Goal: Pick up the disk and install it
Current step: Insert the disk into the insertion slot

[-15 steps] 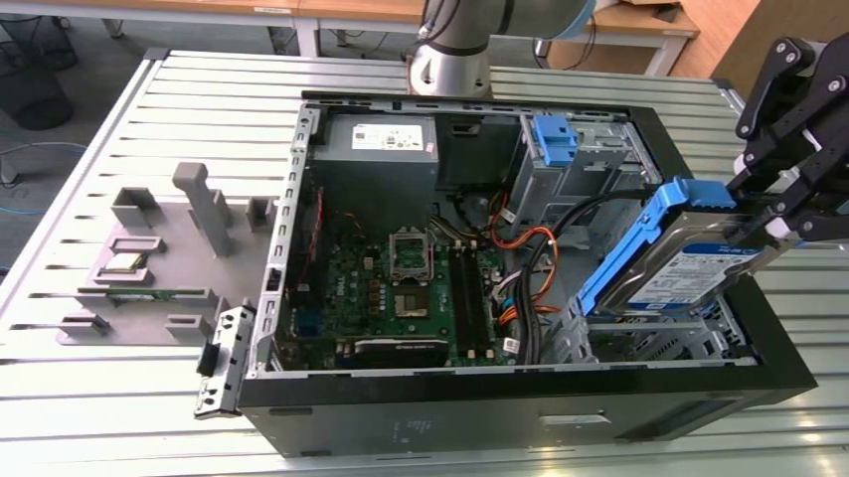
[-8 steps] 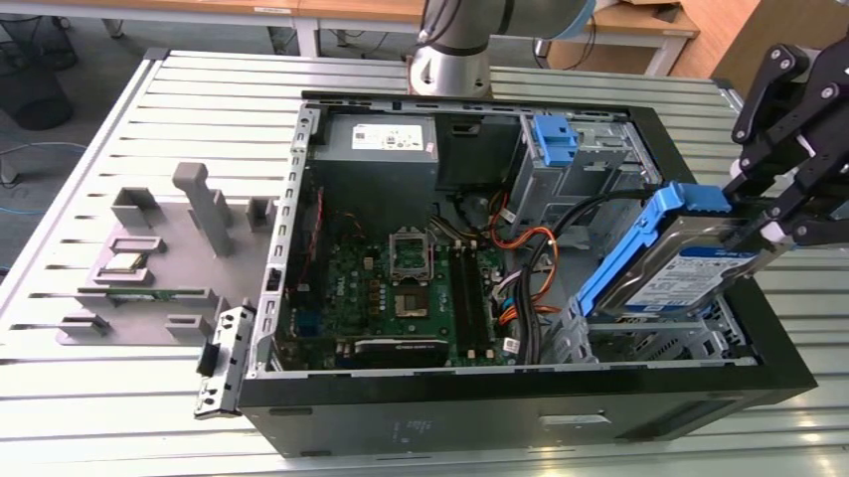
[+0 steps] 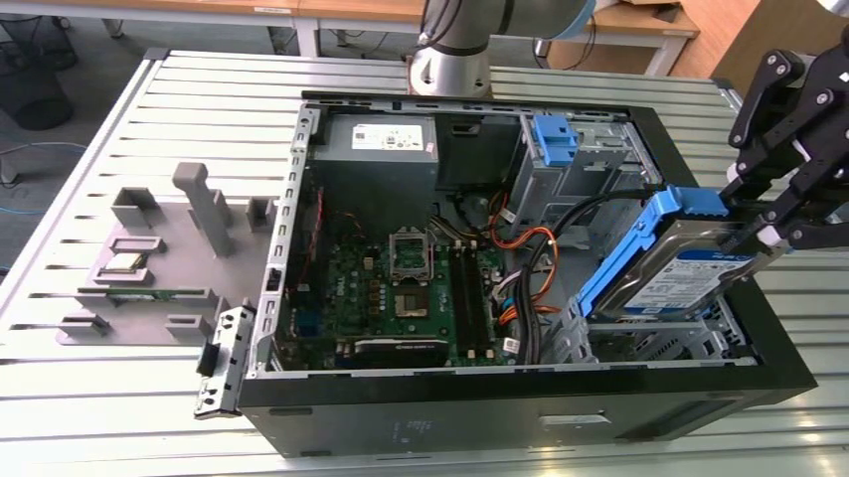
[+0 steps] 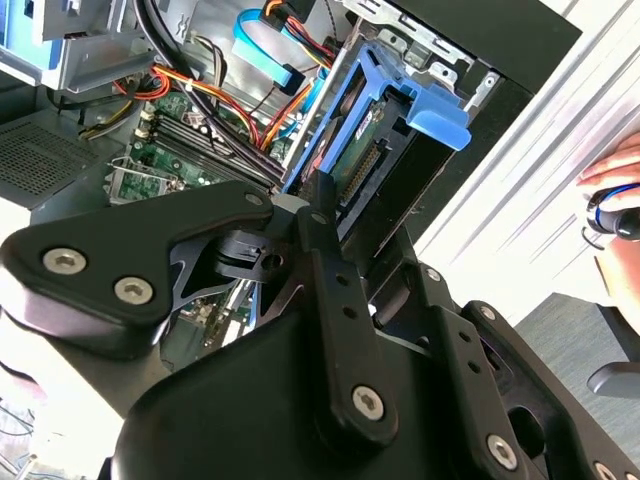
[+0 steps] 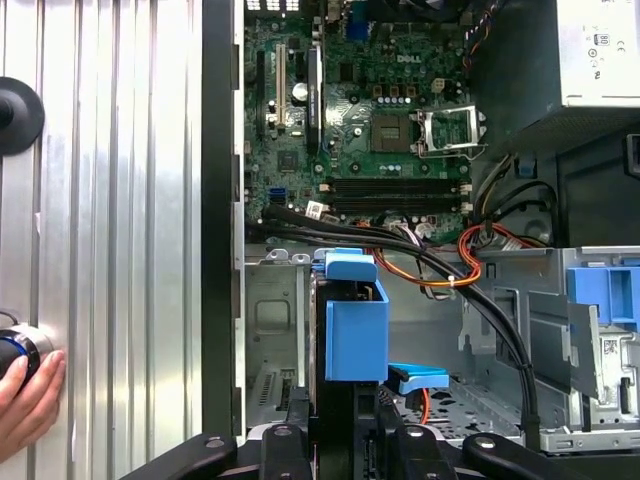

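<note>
Slatted metal table, exterior view.
Item 1, left: grey fixture block carrying small parts.
Item 2, centre: open computer case. The motherboard lies on its floor, the power supply sits at the far side, and a blue bracket is on the far-right drive cage.
Item 3, right: the disk, tilted with its handle end up, over the near-right bay. The gripper is clenched on it.
Item 4: 1 person's hand, on the table beside the case in the first wrist view.

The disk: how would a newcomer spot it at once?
Start at the open black computer case. At the exterior view's right, the gripper holds the disk tilted over it. Unlike the fixed blue bracket, it bears a blue-and-white label.
</note>
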Robot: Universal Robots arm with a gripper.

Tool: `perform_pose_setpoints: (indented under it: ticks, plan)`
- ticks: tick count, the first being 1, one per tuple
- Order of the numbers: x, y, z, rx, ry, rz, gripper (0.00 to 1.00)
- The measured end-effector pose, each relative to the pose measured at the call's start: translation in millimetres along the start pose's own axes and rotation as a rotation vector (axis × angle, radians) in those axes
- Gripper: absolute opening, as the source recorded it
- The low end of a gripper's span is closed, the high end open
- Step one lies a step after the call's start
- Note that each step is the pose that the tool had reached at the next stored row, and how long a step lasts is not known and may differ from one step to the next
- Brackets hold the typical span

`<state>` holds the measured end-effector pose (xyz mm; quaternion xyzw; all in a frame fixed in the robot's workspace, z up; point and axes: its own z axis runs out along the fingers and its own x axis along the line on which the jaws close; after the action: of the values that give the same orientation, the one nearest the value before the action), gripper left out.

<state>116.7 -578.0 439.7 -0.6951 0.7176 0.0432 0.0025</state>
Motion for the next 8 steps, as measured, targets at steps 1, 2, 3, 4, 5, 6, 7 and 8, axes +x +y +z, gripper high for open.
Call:
perform_pose_setpoints:
  ticks: [1,2,3,4,5,6,7,8]
  plan:
    - [0.0,0.0,0.0,0.0000,0.0000,0.000,0.35]
    - [0.0,0.0,0.1,0.0000,-0.0001,0.000,0.35]
    - [0.0,-0.4,0.1,-0.0001,-0.0002,0.000,0.35]
    - [0.0,-1.0,0.2,-0.0001,-0.0003,0.000,0.35]
    - [0.0,-1.6,0.2,-0.0001,-0.0002,0.000,0.35]
    - [-0.1,-2.0,0.1,-0.0001,-0.0001,0.000,0.35]
    - [-0.1,-2.1,0.1,0.0000,0.0000,0.000,0.35]
    - [-0.1,-2.1,0.0,0.0000,0.0000,0.000,0.35]
